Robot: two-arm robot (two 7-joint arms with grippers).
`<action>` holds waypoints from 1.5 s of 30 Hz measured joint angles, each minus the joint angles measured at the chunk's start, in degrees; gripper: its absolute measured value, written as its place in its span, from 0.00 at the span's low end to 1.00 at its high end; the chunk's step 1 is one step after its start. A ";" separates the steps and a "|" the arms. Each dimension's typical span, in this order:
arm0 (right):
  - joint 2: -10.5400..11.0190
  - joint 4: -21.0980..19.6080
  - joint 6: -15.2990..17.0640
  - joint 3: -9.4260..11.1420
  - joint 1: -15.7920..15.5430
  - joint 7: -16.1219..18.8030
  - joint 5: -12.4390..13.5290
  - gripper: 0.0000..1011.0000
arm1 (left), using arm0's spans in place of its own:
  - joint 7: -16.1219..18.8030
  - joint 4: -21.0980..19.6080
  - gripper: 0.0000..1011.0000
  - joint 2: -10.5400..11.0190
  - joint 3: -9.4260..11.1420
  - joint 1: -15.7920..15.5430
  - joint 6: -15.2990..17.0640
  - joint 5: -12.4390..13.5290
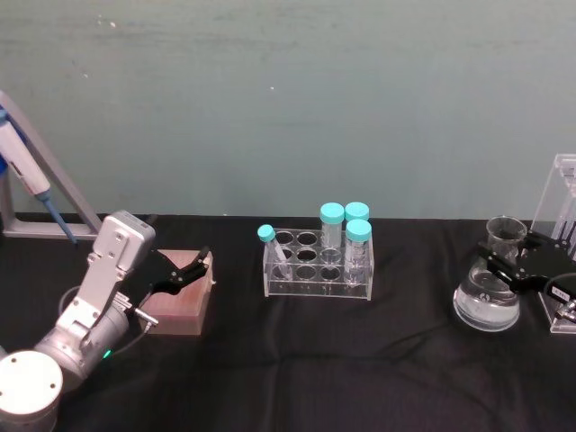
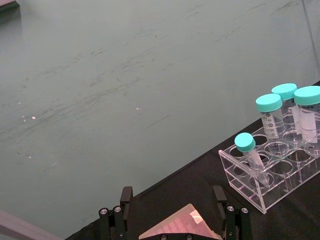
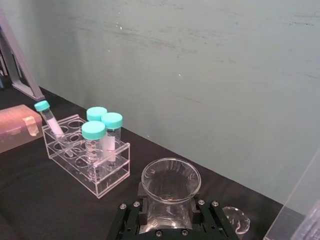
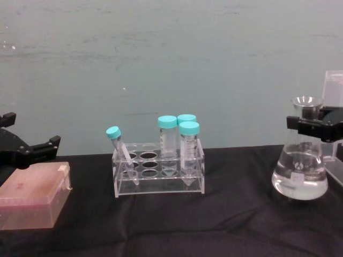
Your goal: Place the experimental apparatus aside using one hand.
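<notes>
The conical glass flask (image 1: pixel 486 306) with clear liquid stands at the table's right side. My all-black right gripper (image 1: pixel 502 264) is shut on its neck just under the rim; the right wrist view shows the flask mouth (image 3: pixel 171 180) between the fingers of that gripper (image 3: pixel 169 207). From the chest, the flask (image 4: pixel 299 171) hangs from the gripper (image 4: pixel 306 124); whether its base touches the cloth I cannot tell. A tall clear acrylic stand (image 1: pixel 562 193) rises just behind it. A small glass piece (image 3: pixel 236 220) lies beside the flask. My silver-wristed left gripper (image 1: pixel 193 268) hovers open over a pink box (image 1: pixel 180 301).
A clear rack (image 1: pixel 317 270) with several teal-capped tubes stands mid-table, between the two arms. A blue-and-white pipette (image 1: pixel 22 166) leans on a stand at the far left. A black cloth covers the table, and a green wall runs close behind it.
</notes>
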 joint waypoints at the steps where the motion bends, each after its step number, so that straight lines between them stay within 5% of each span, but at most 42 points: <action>1: -0.05 -0.02 0.23 0.11 -0.04 -0.26 -0.25 0.45 | 0.00 0.00 0.99 0.01 0.00 0.00 0.00 0.00; 45: -2.28 0.15 3.22 3.06 -0.96 -3.71 -3.11 0.45 | 0.00 0.00 0.99 0.00 0.00 0.00 0.00 0.00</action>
